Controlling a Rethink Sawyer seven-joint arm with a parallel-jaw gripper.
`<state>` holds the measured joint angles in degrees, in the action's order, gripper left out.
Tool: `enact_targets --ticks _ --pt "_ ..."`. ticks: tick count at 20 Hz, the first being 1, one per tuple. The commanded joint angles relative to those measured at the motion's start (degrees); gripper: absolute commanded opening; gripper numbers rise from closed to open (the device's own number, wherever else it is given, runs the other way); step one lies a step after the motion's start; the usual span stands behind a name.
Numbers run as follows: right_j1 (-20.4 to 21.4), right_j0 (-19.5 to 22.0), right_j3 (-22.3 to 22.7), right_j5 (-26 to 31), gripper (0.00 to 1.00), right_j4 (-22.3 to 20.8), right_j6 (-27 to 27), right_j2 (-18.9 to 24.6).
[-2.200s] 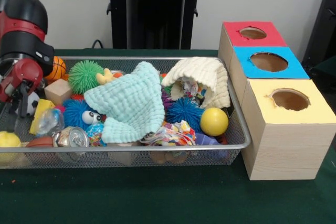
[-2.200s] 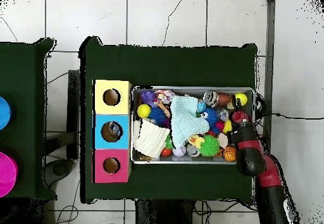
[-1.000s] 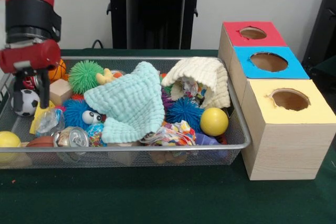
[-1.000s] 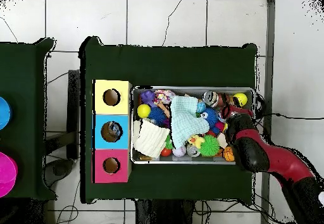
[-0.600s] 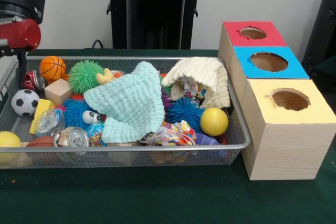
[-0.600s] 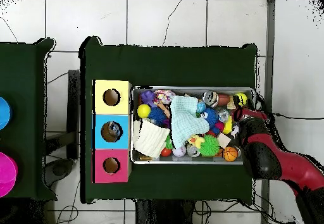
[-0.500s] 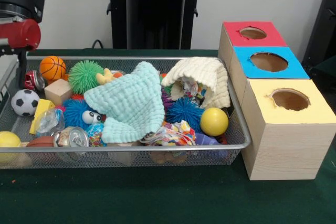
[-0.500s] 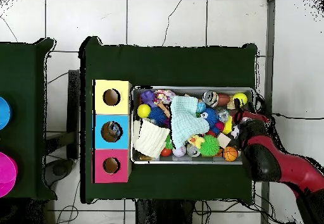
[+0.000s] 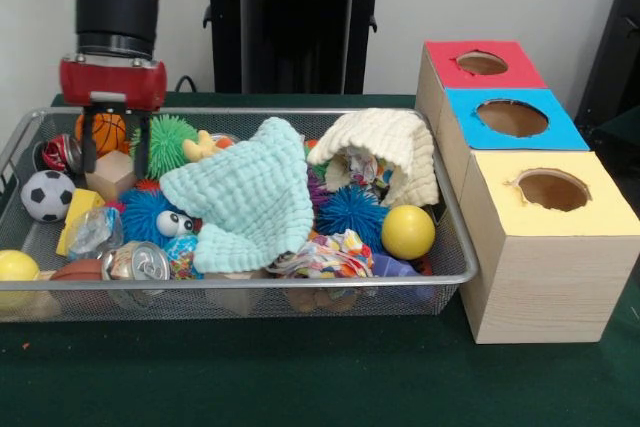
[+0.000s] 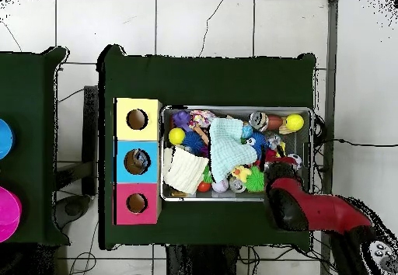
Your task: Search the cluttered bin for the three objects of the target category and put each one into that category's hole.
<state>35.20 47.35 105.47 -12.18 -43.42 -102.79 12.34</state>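
Here the gripper (image 9: 115,152) hangs over the far corner of the bin (image 9: 250,283), at the front view's left, its two dark fingers (image 9: 88,154) spread apart and holding nothing. Between and just behind them sit a small basketball (image 9: 105,131) and a wooden block (image 9: 112,175); whether the tips touch either is hard to tell. A spiky green ball (image 9: 168,142) lies just beside the right-hand finger. In the overhead view the red arm (image 10: 311,210) covers that corner of the bin (image 10: 238,109).

The bin is packed: a mint cloth (image 9: 250,202) draped over the middle, a cream cloth (image 9: 385,152) heaped toward the boxes, a yellow ball (image 9: 408,232) near the front rim, a blue spiky ball (image 9: 350,212) beside it, a blue fuzzy toy with eyes (image 9: 155,217), a crushed can (image 9: 135,262), a soccer ball (image 9: 48,195) and another yellow ball (image 9: 17,269) at the left end.

Three wooden boxes stand in a row touching the bin's right end. The blue hole (image 9: 512,118) is the middle one, between the red hole (image 9: 482,63) and the yellow hole (image 9: 552,189). From above, something sits inside the blue hole (image 10: 137,161).
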Motion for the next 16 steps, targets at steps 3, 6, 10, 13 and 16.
enact_targets --ticks 3,6,10,13,16 --pt "0.37 -10.43 3.33 -6.90 1.00 -1.19 -2.61 -14.78" --pt "-2.05 -13.11 2.15 -10.12 1.00 0.41 -2.52 -18.25" --pt "-4.21 -15.68 0.50 -16.21 1.00 2.59 -0.45 -23.70" --pt "-4.33 -16.78 -0.55 -19.35 1.00 3.07 1.19 -26.03" --pt "-4.85 -17.21 -1.97 -21.91 1.00 2.57 2.29 -27.19"
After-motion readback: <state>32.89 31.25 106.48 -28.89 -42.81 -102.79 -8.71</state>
